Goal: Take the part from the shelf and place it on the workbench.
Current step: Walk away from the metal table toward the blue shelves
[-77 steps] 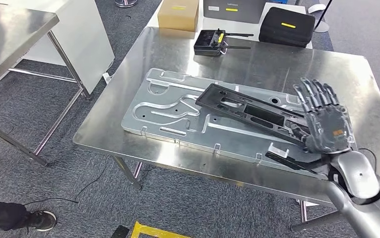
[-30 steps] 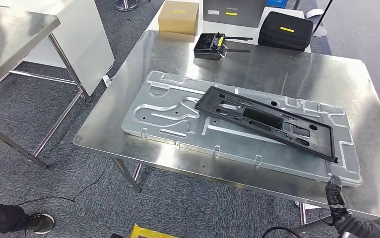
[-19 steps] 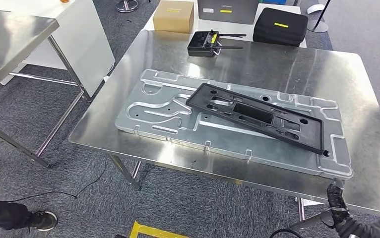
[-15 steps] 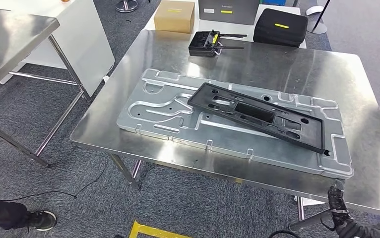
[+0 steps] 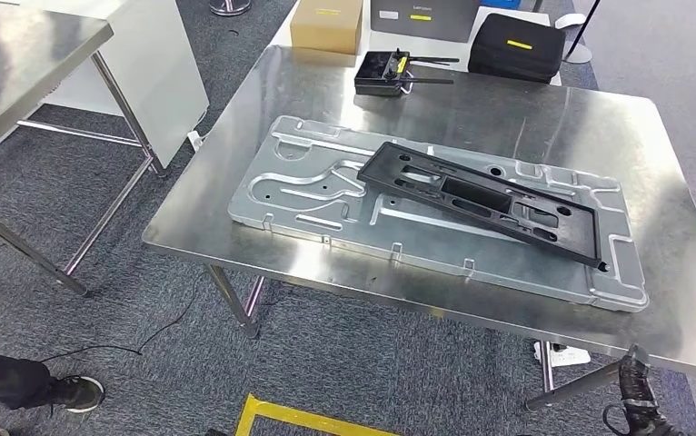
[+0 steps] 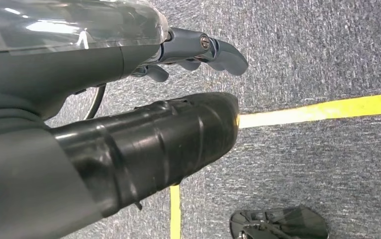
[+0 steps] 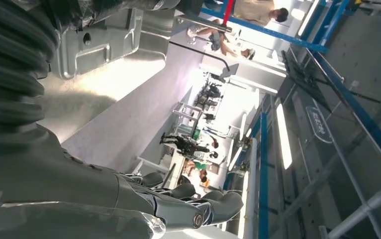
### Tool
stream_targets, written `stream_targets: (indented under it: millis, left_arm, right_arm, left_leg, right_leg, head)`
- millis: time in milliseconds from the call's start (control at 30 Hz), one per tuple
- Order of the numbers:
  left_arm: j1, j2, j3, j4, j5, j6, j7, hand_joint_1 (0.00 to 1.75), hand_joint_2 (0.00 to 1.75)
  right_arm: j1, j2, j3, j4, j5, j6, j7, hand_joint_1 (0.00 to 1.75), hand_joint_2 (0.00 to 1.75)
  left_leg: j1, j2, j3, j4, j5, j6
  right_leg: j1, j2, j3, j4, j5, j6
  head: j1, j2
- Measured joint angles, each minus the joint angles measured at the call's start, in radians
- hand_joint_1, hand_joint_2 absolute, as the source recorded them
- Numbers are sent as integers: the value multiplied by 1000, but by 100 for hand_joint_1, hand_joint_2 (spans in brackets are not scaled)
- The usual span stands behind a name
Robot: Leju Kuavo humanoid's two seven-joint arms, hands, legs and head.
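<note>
Fingers [image 7: 198,201] of the right hand [image 5: 637,391] lie loosely curled with nothing between them, as the right wrist view shows; in the head view the hand is held up beside the near right corner of the table [image 5: 526,118], clear of its edge. Fingers [image 6: 213,47] of the left hand [image 6: 188,52] are likewise slightly bent and hold nothing, hanging over grey carpet with a yellow floor line [image 6: 323,109].

Change noted: a few seconds ago the right hand rested open on the near right end of the black part [image 5: 485,200]; it has since let go and drawn back past the table's edge. The camera has also shifted a little, so the small displacement of the scene is not movement of the items.

Black part lies flat and diagonal on the silver plate [image 5: 290,195], which occupies the middle of the table, nearer its front edge. Nothing touches the part.

Assessment: placement appears complete and the release clean. Part sits stable, with no overhang past the plate's near right corner.

Also present: a black controller [image 5: 385,71] at the far edge.
</note>
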Motion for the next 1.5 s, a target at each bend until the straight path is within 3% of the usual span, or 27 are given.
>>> stream_targets:
  millis: [67,167,233,300,333,367,400,500,533,633,700,733,800,833,867,900,933,1000,1067,1167,1233,1300,1367,1400,1433,1500]
  left_arm:
    - [-1,-1,0,0,0,0,0,0,0]
    - [-1,-3,0,0,1,-1,0,0,0]
    - [-1,-4,0,0,3,-1,-1,0,0]
    - [0,-3,0,0,5,-2,-1,0,0]
    - [0,-3,0,0,4,-3,-2,0,0]
    - [0,-3,0,0,4,-3,-1,0,0]
    - [1,-3,0,0,4,-3,-1,0,0]
    - [-1,-3,0,0,3,-3,0,0,0]
    - [-2,-3,0,0,3,-3,-1,0,0]
    - [-2,-3,1,0,6,-3,-3,0,0]
    - [-3,-3,1,0,10,-3,-3,0,0]
    - [-3,-4,2,0,12,-4,-3,0,0]
    - [-4,-3,3,0,14,-6,-3,0,0]
    - [-3,-3,4,0,14,-7,-3,0,0]
    - [-3,-2,5,0,15,-8,-3,0,0]
    - [-3,-2,6,0,15,-10,-3,0,0]
    - [-3,-2,7,0,16,-10,-3,0,0]
    - [-3,-2,8,0,16,-10,-3,0,0]
    - [-4,-2,9,0,16,-10,-3,0,0]
    - [-4,-2,12,0,15,-10,-3,0,0]
    - [-4,-2,15,0,14,-10,-3,0,0]
    - [-4,-2,18,0,15,-10,-3,0,0]
    - [-3,-2,20,0,15,-10,-3,0,0]
    - [-3,-1,21,0,15,-10,-3,0,0]
    - [-3,-1,22,0,16,-10,-3,0,0]
    - [-5,-1,23,0,16,-10,-3,0,0]
  right_arm:
    - [2,0,-3,-5,0,0,0,0,175]
    - [3,0,-6,-8,-1,0,0,0,175]
    - [3,0,-7,-7,-2,0,0,0,175]
    - [3,0,-7,-4,0,0,0,0,175]
    - [3,0,-7,-2,2,0,0,0,175]
    - [3,1,-7,1,3,0,0,0,175]
    - [4,1,-7,2,4,0,0,0,175]
    - [6,1,-8,4,-4,0,0,0,175]
    - [7,1,-8,5,-8,0,0,0,175]
    - [6,1,-9,10,-15,0,0,0,175]
    - [2,1,-9,16,-14,0,0,0,175]
    - [-1,1,-9,19,-13,0,0,0,175]
    - [-7,1,-10,27,-11,0,2,0,175]
    - [-10,1,-10,33,-11,0,4,0,175]
    - [-12,1,-10,38,-11,0,7,0,175]
    - [-14,1,-10,44,-12,0,10,0,131]
    - [-17,1,-10,48,-13,0,12,0,87]
    - [-25,1,-10,53,-13,0,14,0,0]
    - [-31,1,-11,57,-13,0,16,0,0]
    - [-37,0,-13,61,-14,0,18,0,0]
    - [-40,0,-14,63,-14,0,20,0,0]
    - [-43,0,-14,66,-14,0,21,0,0]
    - [-43,0,-15,70,-14,0,23,0,0]
    - [-43,0,-16,72,-14,0,23,0,0]
    - [-44,0,-16,73,-15,0,23,0,0]
    - [-46,0,-17,75,-15,0,24,0,0]
  left_leg:
    - [-1,0,-3,2,6,-11]
    - [-1,-1,-10,7,5,-31]
    - [1,-3,-35,69,-52,-41]
    - [4,-4,-79,193,-135,-49]
    - [6,-4,-92,244,-158,-52]
    - [7,-4,-91,266,-163,-54]
    - [8,-3,-70,247,-147,-56]
    - [9,-4,60,49,-78,-51]
    - [7,-5,84,6,-68,-46]
    - [3,-7,82,-17,-58,-29]
    - [6,-4,72,-25,-45,-13]
    - [8,-2,65,-27,-37,-5]
    - [6,1,48,-26,-24,5]
    - [5,2,39,-24,-18,6]
    - [4,2,31,-22,-11,6]
    - [4,2,23,-20,-6,4]
    - [4,2,15,-16,-3,2]
    - [2,1,3,-6,2,-3]
    - [0,1,-4,0,9,-13]
    - [-1,0,-11,1,17,-33]
    - [0,-2,-32,44,-28,-43]
    - [4,-3,-72,154,-113,-50]
    - [5,-3,-93,250,-159,-55]
    - [6,-3,-81,254,-152,-55]
    - [6,-3,-51,222,-129,-54]
    - [4,-3,43,84,-82,-46]
  right_leg:
    - [6,0,24,-53,8,-8]
    - [3,-2,15,-63,24,-25]
    - [-3,-5,5,-70,39,-39]
    - [-1,-7,-12,-69,51,-46]
    - [-1,-8,-21,-68,56,-46]
    - [-1,-8,-30,-66,61,-45]
    - [-1,-8,-37,-63,66,-43]
    - [-2,-8,-55,-50,74,-33]
    - [-1,-8,-58,-47,77,-28]
    - [0,-8,-65,-45,90,-9]
    - [-1,-5,-76,-24,67,2]
    - [-2,-4,-89,10,35,5]
    - [-3,-3,-129,128,-52,11]
    - [-4,-3,-144,184,-81,13]
    - [-4,-3,-147,215,-90,14]
    - [-4,-3,-130,209,-79,14]
    - [-3,-3,-94,162,-54,13]
    - [-2,-3,-4,24,-9,5]
    - [4,-2,36,-54,4,-4]
    - [4,-3,26,-66,14,-21]
    - [-1,-5,13,-71,29,-37]
    - [-1,-8,-5,-71,43,-46]
    - [1,-10,-23,-69,55,-47]
    - [1,-10,-32,-67,60,-46]
    - [2,-10,-41,-64,65,-44]
    - [2,-10,-52,-56,72,-39]
  head:
    - [0,0]
    - [0,0]
    - [-2,0]
    - [-4,0]
    - [-4,0]
    - [-4,0]
    - [-4,0]
    - [-4,0]
    - [-4,0]
    - [-3,0]
    - [-2,0]
    - [-2,0]
    - [-2,0]
    - [-2,0]
    - [-2,0]
    - [-2,0]
    - [-2,0]
    - [-2,0]
    - [-3,0]
    - [-3,0]
    - [-5,0]
    - [-6,0]
    - [-6,0]
    - [-6,0]
    - [-7,0]
    - [-7,0]
